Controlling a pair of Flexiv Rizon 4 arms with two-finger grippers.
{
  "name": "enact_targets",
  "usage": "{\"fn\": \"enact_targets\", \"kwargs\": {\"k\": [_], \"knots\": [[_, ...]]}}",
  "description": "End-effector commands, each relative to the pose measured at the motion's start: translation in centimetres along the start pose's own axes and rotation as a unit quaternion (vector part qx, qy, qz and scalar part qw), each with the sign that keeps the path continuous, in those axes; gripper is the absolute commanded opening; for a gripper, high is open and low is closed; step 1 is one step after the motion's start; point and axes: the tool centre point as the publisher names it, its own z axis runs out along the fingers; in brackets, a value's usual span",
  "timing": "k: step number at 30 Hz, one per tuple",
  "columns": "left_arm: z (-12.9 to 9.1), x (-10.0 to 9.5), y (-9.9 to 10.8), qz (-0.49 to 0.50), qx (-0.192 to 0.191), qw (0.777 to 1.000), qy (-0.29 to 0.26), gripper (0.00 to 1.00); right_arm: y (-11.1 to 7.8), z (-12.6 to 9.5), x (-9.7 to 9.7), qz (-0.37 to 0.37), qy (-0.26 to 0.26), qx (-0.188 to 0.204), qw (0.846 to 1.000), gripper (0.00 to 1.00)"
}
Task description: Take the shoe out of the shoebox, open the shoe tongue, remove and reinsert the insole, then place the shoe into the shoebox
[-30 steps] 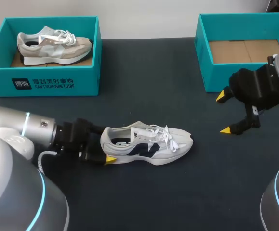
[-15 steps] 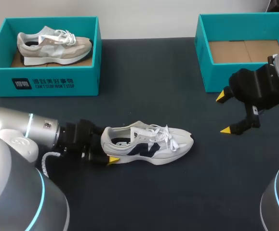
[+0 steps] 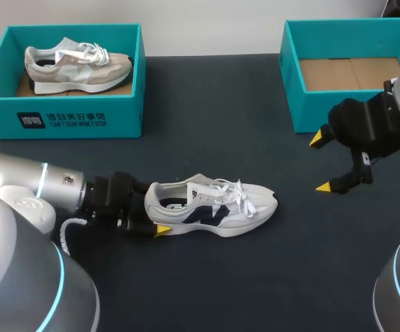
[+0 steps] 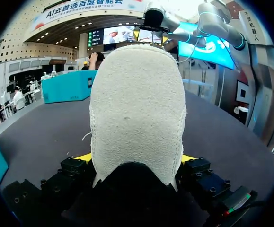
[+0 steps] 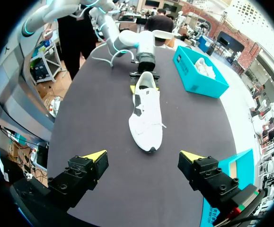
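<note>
The left tool point(image 3: 153, 216) is clasping the heel of the white-and-navy laced sneaker point(image 3: 217, 206). The right tool point(image 3: 322, 163) is hovering, spread wide, at its three o'clock.

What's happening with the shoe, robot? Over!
Left gripper shut on white shoe at the heel. Right gripper open, hovering beside the empty shoebox. White shoe upright on the table, out of the box. Nothing in the way.
</note>
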Motion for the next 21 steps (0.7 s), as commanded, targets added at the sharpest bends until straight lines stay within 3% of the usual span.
{"fn": "enact_targets", "kwargs": {"k": [1, 4, 5, 8, 10, 21], "knots": [[0.9, 0.2, 0.4, 0.000, -0.002, 1.000, -0.002, 0.00, 0.9, 0.6, -0.3, 0.078, -0.024, 0.018, 0.997, 1.00], [0.9, 0.2, 0.4, 0.000, -0.002, 1.000, -0.002, 0.00, 2.0, 1.4, -0.2, 0.228, -0.071, 0.046, 0.970, 1.00], [0.9, 0.2, 0.4, 0.000, -0.002, 1.000, -0.002, 0.00, 2.5, 1.6, -0.2, 0.269, -0.088, 0.068, 0.957, 1.00], [0.9, 0.2, 0.4, 0.000, -0.002, 1.000, -0.002, 0.00, 3.9, 2.2, -0.5, 0.357, -0.145, 0.077, 0.919, 1.00], [0.9, 0.2, 0.4, 0.000, -0.002, 1.000, -0.002, 0.00, 5.2, 2.4, -0.9, 0.422, -0.182, 0.093, 0.883, 1.00], [0.9, 0.2, 0.4, 0.000, -0.002, 1.000, -0.002, 0.00, 5.5, 2.6, -1.0, 0.432, -0.182, 0.095, 0.878, 1.00]]}}
